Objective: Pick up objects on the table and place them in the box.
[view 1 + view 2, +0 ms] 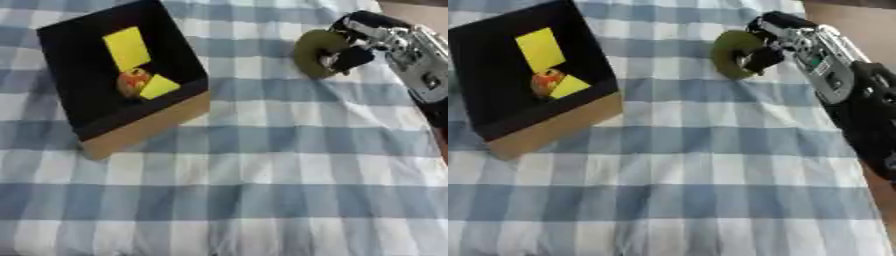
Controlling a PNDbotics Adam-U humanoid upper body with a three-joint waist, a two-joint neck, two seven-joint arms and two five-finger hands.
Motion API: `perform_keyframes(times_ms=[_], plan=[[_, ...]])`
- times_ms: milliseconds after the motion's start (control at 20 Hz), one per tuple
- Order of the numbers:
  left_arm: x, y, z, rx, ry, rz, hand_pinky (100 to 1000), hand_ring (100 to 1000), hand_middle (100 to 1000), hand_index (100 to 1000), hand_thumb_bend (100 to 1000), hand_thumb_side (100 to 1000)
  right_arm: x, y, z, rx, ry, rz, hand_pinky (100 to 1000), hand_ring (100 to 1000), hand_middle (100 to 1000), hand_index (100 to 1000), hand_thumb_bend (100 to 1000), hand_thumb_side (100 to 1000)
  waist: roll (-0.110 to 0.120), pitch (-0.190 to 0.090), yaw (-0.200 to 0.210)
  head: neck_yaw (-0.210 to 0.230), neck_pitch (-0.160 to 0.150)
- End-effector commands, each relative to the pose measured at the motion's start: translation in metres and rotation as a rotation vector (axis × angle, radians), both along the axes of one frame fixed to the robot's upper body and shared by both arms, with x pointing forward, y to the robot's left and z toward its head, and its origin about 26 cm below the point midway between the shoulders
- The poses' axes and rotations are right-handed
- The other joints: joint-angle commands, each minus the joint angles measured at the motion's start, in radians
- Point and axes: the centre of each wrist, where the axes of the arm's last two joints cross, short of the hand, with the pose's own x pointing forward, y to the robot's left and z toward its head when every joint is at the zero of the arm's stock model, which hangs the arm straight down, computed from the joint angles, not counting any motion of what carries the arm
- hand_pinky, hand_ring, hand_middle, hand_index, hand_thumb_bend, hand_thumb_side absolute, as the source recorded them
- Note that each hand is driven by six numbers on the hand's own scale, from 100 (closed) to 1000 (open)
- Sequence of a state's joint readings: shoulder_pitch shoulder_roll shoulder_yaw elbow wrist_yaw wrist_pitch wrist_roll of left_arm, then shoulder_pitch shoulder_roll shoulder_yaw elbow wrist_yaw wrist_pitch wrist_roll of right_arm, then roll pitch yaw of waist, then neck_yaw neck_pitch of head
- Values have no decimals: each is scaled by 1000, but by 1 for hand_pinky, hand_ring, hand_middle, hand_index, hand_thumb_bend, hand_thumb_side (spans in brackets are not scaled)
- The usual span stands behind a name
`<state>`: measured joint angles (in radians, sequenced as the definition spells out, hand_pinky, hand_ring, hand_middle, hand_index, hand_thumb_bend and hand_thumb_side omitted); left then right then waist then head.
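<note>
Right hand (776, 42) at our two o'clock pinches an olive-green ring (735, 54) above the checked cloth (693, 165); we fear it slipping out before reaching the box (131, 130) at ten o'clock

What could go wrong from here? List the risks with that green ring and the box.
1. The right hand holds the green ring by one side only, fingers curled at its edge, so it might slip out on the way.
2. The box lies well to the left; a long carry could end with the ring catching its near wall.
3. Yellow pieces and an orange thing already lie inside; the ring may land on them and settle unevenly.
</note>
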<state>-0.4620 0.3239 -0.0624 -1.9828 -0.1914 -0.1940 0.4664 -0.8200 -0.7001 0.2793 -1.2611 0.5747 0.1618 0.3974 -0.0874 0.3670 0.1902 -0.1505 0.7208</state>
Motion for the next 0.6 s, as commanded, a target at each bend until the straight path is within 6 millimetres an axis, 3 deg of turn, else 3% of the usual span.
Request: perform_keyframes(times_ms=[50, 350, 500, 600], plan=[[-3, 2, 8, 11, -30, 1, 757, 853, 761, 810, 445, 688, -10, -1, 26, -27, -87, 23, 727, 635, 391, 603, 100, 243, 14, -14, -4, 2, 5], [-3, 2, 8, 14, -29, 2, 757, 853, 761, 810, 445, 687, -23, 8, 43, -66, -169, 74, 731, 618, 399, 619, 100, 248, 11, -21, -8, 4, 2], [-3, 2, 8, 17, -29, 3, 757, 853, 761, 811, 446, 685, -29, 12, 49, -95, -187, 97, 738, 618, 420, 642, 238, 282, 9, -25, -10, 6, 0], [-3, 2, 8, 17, -30, 3, 757, 853, 761, 810, 446, 685, -33, 15, 53, -98, -202, 108, 740, 617, 413, 639, 263, 288, 7, -27, -10, 8, -2]])
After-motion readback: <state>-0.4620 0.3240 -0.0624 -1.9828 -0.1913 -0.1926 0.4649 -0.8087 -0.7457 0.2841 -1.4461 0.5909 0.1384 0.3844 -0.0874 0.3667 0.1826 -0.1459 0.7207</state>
